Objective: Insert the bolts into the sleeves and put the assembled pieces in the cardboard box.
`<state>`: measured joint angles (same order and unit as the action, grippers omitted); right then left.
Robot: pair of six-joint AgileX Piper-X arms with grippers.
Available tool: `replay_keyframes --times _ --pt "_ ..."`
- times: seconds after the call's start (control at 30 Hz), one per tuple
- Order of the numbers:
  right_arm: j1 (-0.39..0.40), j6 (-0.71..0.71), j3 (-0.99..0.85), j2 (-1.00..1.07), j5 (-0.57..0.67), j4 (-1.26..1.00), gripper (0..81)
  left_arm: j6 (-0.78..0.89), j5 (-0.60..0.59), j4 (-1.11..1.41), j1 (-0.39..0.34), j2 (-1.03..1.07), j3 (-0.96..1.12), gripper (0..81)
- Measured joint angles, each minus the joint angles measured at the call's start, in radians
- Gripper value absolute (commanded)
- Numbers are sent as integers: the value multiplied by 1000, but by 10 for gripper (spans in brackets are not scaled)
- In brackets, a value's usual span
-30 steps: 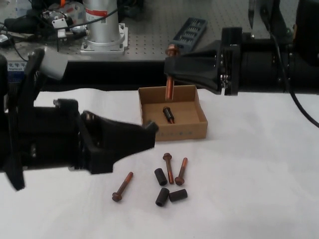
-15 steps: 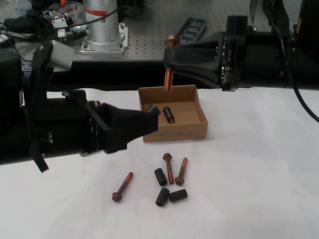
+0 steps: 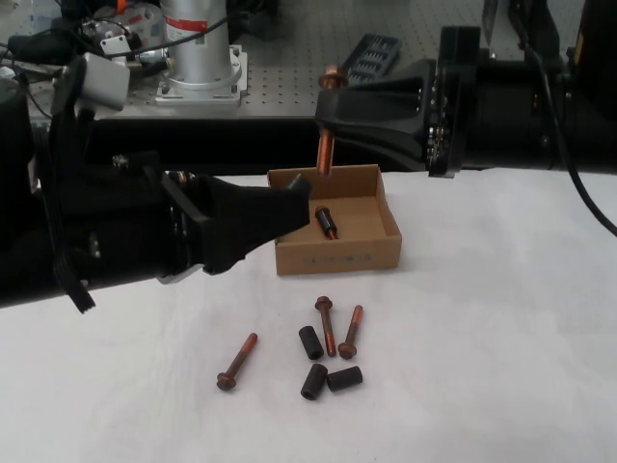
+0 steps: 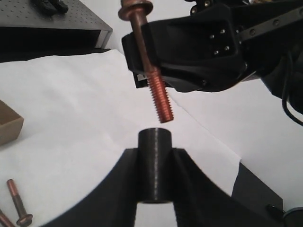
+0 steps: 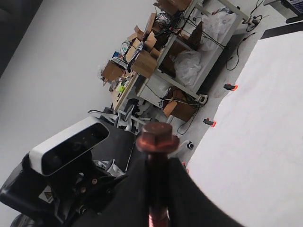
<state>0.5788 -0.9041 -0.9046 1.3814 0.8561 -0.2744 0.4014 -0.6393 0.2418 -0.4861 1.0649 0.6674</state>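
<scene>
Bolt (image 4: 144, 61) hangs thread-down in the right claw (image 3: 326, 118), pinched tight just under its head. Its tip is just above the sleeve (image 4: 155, 165) and not yet in. The sleeve stands upright, clamped in the left claw (image 3: 289, 204). The tip looks a shade off the bore's centre, I'd say: line it up, keep the shank plumb, then lower slowly. All this is happening up by the 11 o'clock corner of the cardboard box (image 3: 337, 258), which has one finished piece (image 3: 326, 222) inside. At 6 o'clock from the box, on the bench (image 3: 482, 338), three loose bolts (image 3: 326, 326) and three spare sleeves (image 3: 309, 341) wait, out of both arms' way.

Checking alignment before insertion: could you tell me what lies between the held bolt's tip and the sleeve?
Nothing; in the left wrist view the stretch between the bolt and the sleeve is bare.
</scene>
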Motion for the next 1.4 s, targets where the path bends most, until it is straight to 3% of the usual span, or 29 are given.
replay_keyframes --times 1.03,1.4 --pt "0 -91 0 0 22 -36 25 72 0 68 0 0 0 6" --pt "0 -119 0 0 -36 -37 25 72 0 68 0 0 0 6"
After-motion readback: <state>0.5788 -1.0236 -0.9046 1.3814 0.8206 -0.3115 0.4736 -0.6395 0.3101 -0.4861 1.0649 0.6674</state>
